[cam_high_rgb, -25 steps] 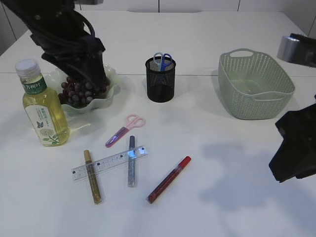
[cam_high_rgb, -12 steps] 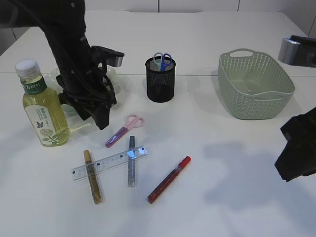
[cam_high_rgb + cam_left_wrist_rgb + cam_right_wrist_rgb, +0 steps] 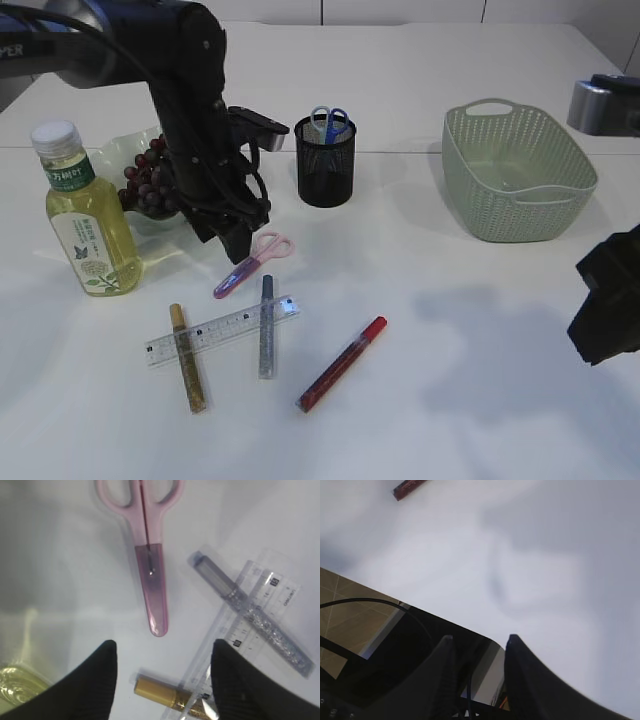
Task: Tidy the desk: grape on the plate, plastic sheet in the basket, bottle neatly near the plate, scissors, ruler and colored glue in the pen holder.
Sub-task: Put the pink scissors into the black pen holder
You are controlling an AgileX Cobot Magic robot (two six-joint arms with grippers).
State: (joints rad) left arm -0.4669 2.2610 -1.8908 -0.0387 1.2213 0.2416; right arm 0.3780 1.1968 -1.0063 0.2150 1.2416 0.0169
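- Currently the left gripper hangs empty, jaws apart, over the pink scissors.
- Scissors lie flat on the table, beside the ruler; in the left wrist view the capped tip points toward the jaws and the handles away.
- Long axis runs nearly in line with the gap; judged, no wrist turn is needed before closing across the blades.
- Right gripper is part open, empty, well apart at the table edge.

Pink scissors lie closed just above the clear ruler.
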